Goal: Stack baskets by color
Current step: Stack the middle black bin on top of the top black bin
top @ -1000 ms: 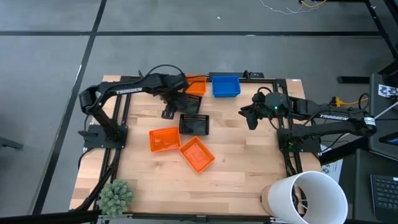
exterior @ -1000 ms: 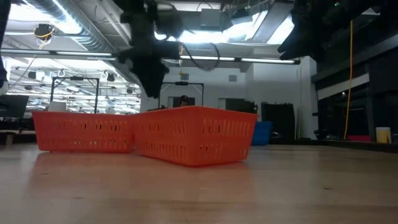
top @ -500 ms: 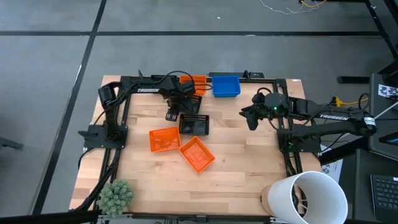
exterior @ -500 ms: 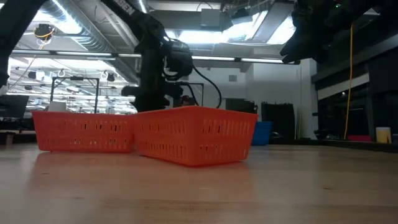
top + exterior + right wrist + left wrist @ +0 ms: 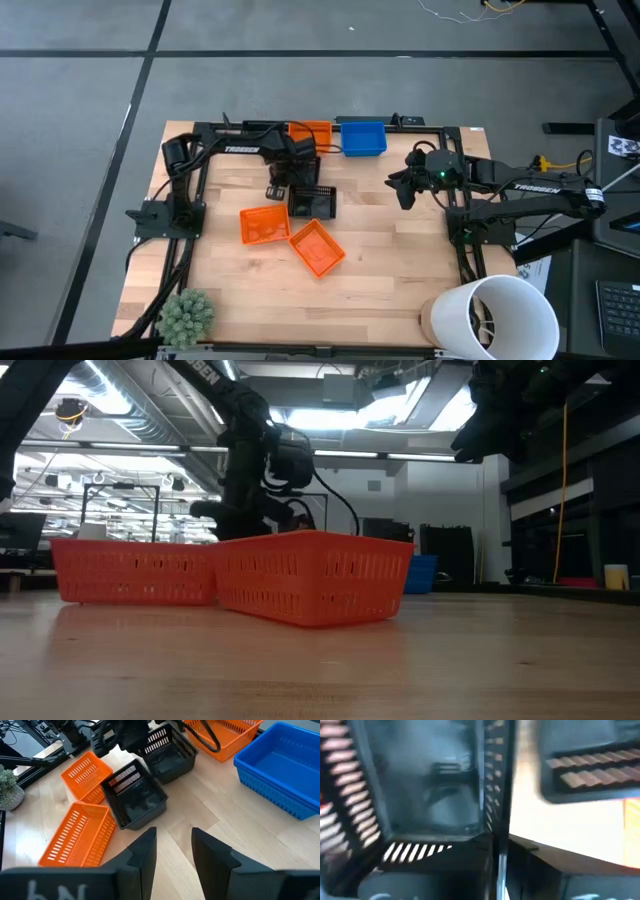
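Two black baskets stand mid-table, one (image 5: 312, 201) nearer and one (image 5: 172, 755) behind it, under my left gripper (image 5: 297, 172), which points down and is shut on its wall. Two orange baskets (image 5: 264, 224) (image 5: 317, 247) lie side by side toward the near edge. A third orange basket (image 5: 312, 133) and a blue basket (image 5: 363, 138) sit at the far edge. My right gripper (image 5: 172, 852) hangs open above the table's right part, holding nothing. My left gripper pinches one side wall (image 5: 495, 810) of the far black basket at its rim, one finger inside the basket and one outside. The fingers come from above, pointing down. The basket stands on the table beside the other black one.
A large white bucket (image 5: 495, 315) stands at the near right corner and a fuzzy green plant (image 5: 186, 313) at the near left corner. Bare wood lies between the baskets and my right arm. Black frame rails run along the table's left, far and right sides.
My left gripper has sunk from high above the table down onto the far black basket, its arm reaching farther over the table. In the low view it has dropped behind the orange baskets. The baskets lie where they were.
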Available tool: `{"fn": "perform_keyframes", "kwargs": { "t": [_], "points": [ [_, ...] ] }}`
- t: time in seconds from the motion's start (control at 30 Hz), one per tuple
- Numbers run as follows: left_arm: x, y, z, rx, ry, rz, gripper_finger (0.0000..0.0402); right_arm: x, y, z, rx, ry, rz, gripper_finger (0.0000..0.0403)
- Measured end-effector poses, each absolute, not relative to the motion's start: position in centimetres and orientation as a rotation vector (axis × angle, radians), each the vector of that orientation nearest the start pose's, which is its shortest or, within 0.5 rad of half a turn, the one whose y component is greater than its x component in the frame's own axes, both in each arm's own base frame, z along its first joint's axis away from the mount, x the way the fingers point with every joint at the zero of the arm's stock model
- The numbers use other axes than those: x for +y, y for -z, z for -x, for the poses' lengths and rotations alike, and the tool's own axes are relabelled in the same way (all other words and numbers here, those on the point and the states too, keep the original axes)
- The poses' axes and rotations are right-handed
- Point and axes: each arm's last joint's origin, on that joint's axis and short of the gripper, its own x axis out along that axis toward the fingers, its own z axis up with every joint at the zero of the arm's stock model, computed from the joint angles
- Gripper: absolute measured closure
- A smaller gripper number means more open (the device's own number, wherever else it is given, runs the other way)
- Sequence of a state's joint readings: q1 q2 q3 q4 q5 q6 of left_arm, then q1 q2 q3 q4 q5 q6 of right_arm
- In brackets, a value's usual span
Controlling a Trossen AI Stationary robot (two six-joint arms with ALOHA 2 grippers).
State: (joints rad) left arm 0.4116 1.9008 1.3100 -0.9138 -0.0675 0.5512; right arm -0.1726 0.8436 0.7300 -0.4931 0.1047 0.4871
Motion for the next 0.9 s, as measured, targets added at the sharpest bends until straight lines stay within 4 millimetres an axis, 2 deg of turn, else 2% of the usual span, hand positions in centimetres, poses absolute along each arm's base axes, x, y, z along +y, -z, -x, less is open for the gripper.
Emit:
{"fn": "perform_keyframes", "kwargs": {
  "t": [0.1, 0.2, 0.37, 0.47, 0.57, 0.73, 0.9],
  "points": [
    [13.3, -17.9, -31.5, 1.568, 0.027, -0.203, 0.0398, -3.3, -27.7, -17.1, 0.534, 0.412, -0.488, 0.0281],
    [12.4, -19.7, -30.8, 1.570, 0.005, -0.186, 0.0401, -3.3, -27.7, -17.0, 0.542, 0.414, -0.489, 0.0281],
    [11.2, -24.4, -28.4, 1.493, -0.095, -0.149, 0.0401, -3.3, -27.6, -17.0, 0.542, 0.415, -0.490, 0.0281],
    [11.2, -27.3, -26.4, 1.418, -0.195, -0.129, 0.0401, -3.3, -27.7, -17.0, 0.542, 0.415, -0.490, 0.0281],
    [12.3, -29.2, -24.6, 1.373, -0.313, -0.135, 0.0401, -3.3, -27.7, -17.0, 0.539, 0.425, -0.486, 0.0281],
    [15.9, -29.5, -22.3, 1.408, -0.375, -0.148, 0.0401, -3.4, -27.7, -17.0, 0.530, 0.455, -0.473, 0.0281],
    [19.7, -27.0, -21.3, 1.526, -0.355, -0.113, 0.0401, -3.4, -27.7, -17.0, 0.529, 0.456, -0.476, 0.0281]
  ]
}}
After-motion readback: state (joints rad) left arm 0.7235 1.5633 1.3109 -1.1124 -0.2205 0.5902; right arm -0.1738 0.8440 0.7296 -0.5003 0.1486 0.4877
